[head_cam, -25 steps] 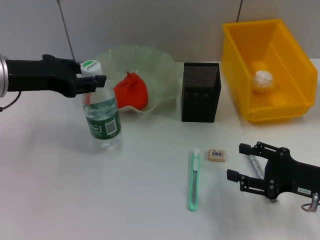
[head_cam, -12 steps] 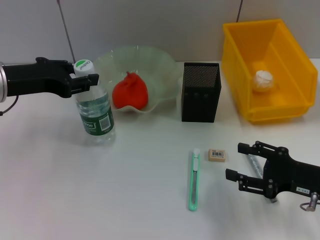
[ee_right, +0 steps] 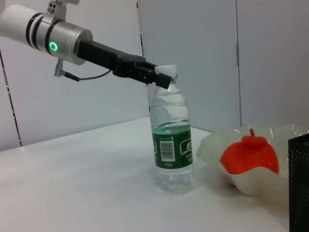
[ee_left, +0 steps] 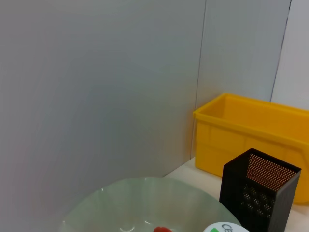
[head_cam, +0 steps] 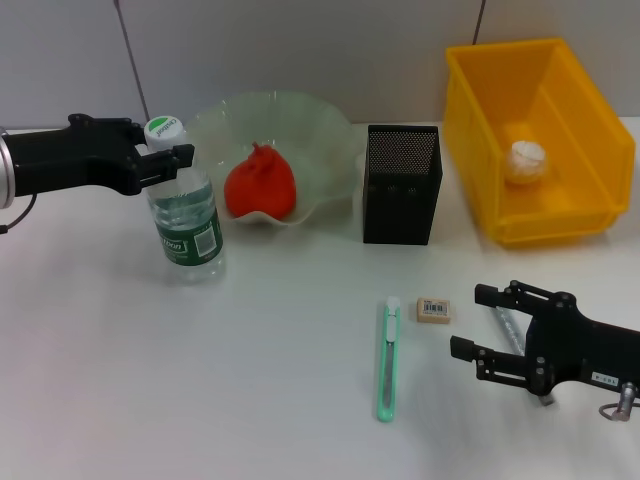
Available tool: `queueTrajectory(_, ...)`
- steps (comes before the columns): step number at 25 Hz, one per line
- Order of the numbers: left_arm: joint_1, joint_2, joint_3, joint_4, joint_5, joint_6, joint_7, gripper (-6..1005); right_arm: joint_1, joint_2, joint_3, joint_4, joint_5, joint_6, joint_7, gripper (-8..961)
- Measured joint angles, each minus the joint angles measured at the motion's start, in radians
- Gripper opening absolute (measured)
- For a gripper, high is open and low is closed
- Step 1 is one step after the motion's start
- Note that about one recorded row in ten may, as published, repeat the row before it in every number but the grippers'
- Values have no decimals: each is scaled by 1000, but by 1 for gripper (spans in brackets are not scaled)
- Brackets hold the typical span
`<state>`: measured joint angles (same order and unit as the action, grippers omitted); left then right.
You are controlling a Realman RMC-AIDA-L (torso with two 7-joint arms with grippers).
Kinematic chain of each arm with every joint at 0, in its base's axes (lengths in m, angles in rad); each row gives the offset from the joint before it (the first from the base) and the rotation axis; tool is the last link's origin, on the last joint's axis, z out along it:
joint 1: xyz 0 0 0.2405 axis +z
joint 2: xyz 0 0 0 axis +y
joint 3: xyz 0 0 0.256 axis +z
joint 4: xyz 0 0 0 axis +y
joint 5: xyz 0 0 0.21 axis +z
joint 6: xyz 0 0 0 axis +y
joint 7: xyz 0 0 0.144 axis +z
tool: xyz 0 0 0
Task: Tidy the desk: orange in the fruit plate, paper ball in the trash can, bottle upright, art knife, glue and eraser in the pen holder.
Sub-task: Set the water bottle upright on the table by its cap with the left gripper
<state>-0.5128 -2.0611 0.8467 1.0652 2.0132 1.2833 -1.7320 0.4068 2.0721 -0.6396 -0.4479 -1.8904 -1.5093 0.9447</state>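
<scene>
Overhead, white desk (head_cam: 280, 380), grey panelled wall (ee_left: 96, 87).

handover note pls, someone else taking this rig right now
Left gripper: jaws shut on bottle cap, bottle upright on the desk.
Right gripper: open, low, over the glue.
Done: orange in fruit plate; paper ball in yellow trash can.
Left: release bottle; art knife, eraser and glue into pen holder.

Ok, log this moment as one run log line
left claw: shut on bottle cap, bottle upright | right claw: open, over glue | art knife, eraser: on desk
</scene>
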Motion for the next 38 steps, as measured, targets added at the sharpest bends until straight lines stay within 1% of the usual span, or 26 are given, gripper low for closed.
queueTrajectory(9, 8, -1, 3, -11, 1, -34, 34, 444, 2, -3, 0, -1, 0, 1, 0, 771)
queueTrajectory(38, 12, -2, 4, -25, -4, -33, 58, 445, 3, -1, 0, -2, 1, 3, 8, 771)
